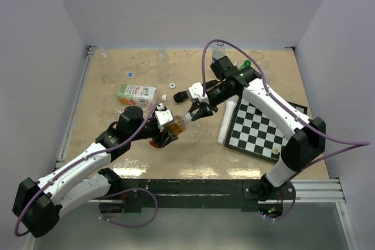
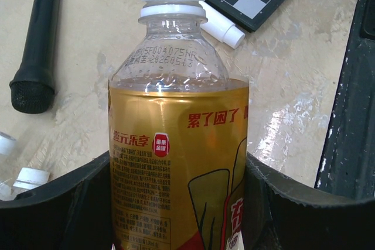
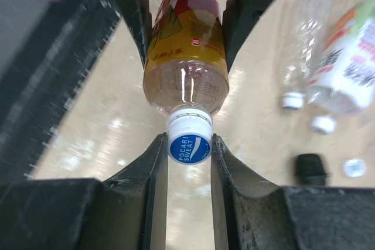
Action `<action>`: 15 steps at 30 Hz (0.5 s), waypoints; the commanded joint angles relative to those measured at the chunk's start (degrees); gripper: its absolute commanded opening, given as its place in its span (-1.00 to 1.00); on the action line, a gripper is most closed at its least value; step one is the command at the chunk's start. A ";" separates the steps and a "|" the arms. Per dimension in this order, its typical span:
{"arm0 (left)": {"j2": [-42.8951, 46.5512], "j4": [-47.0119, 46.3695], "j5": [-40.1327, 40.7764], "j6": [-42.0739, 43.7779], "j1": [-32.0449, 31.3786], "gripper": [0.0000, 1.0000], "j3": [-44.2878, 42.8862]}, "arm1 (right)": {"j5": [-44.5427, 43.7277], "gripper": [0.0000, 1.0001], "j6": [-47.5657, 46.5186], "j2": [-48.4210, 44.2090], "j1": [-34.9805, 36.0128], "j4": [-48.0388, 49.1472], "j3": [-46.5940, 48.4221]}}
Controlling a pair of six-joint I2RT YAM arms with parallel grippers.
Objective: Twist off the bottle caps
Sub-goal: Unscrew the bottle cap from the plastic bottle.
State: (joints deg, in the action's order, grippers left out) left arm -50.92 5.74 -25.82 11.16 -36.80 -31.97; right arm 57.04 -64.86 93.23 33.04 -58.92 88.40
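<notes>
A small bottle (image 1: pixel 174 124) of amber liquid with a yellow and red label (image 2: pixel 176 162) hangs tilted above the table. My left gripper (image 2: pixel 179 203) is shut on its body, one finger on each side of the label. Its white bottle cap (image 3: pixel 188 141), blue on top, points toward the right arm. My right gripper (image 3: pixel 188 146) is shut on that cap, with both fingers pressed against its sides. From above, the right gripper (image 1: pixel 191 114) meets the bottle's neck just right of the left gripper (image 1: pixel 164 128).
A green-labelled bottle (image 1: pixel 136 93) and a clear bottle (image 3: pixel 304 39) lie at the back left, with loose caps (image 1: pixel 129 75) nearby. A white tube (image 1: pixel 225 122) and a chessboard (image 1: pixel 261 127) lie to the right. A black microphone (image 2: pixel 35 51) rests on the table.
</notes>
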 commanded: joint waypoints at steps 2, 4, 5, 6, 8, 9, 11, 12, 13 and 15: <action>1.08 -4.24 0.42 -0.35 0.32 -1.00 -0.64 | -10.09 -1.00 -30.92 -9.19 0.27 -0.36 -5.94; 1.17 -4.33 0.42 -0.44 0.32 -1.00 -0.64 | -11.76 -1.00 -35.40 -11.40 0.45 3.54 -8.24; 1.08 -4.33 0.42 -0.44 0.41 -1.00 -0.64 | -12.38 -1.00 -38.55 -11.23 0.45 2.24 -7.98; 0.99 -4.33 0.34 -0.35 0.41 -1.00 -0.64 | -12.56 -1.00 -40.94 -10.88 0.45 1.44 -7.72; 0.82 -4.33 0.25 -0.43 0.32 -1.00 -0.64 | -11.87 -1.00 -41.48 -10.88 0.36 1.79 -8.33; 0.91 -4.33 0.16 -0.44 0.32 -1.00 -0.73 | -11.34 -1.00 -41.40 -11.05 0.45 1.70 -8.59; 1.17 -4.33 0.33 -0.35 0.41 -1.00 -0.64 | -9.67 -1.00 -38.08 -11.23 0.19 2.22 -8.68; 1.34 -4.24 0.42 -0.35 0.32 -1.00 -0.73 | -8.97 -1.00 -36.23 -11.49 -0.08 2.66 -8.86; 1.43 -4.24 0.60 -0.43 0.23 -1.00 -0.64 | -7.65 -1.00 -33.95 -11.93 -0.69 3.54 -9.21; 1.87 -4.33 0.77 -0.43 0.41 -1.00 -0.55 | -3.97 -1.00 -28.59 -12.81 -2.70 5.82 -10.44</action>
State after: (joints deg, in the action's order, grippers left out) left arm -50.57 4.14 -25.26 11.11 -36.73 -31.97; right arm 47.57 -99.39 82.21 33.04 -57.10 79.24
